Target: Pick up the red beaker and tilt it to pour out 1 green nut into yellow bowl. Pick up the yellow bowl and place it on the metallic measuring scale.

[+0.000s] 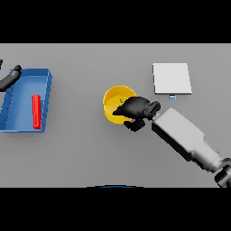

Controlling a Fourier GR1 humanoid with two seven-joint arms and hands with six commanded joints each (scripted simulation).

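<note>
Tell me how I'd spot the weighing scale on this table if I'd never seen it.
Start at the grey table and find the yellow bowl near its middle, where the right robot hand is. The scale lies apart from it, farther back on the robot's right. It is the only flat, pale square plate, unlike the deep blue tray.

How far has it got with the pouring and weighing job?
The pour looks done: a green nut lies in the yellow bowl, and the red beaker lies in the blue tray. The right hand is at the bowl's rim. Left to do: placing it on the scale. The left hand is by the tray.
</note>
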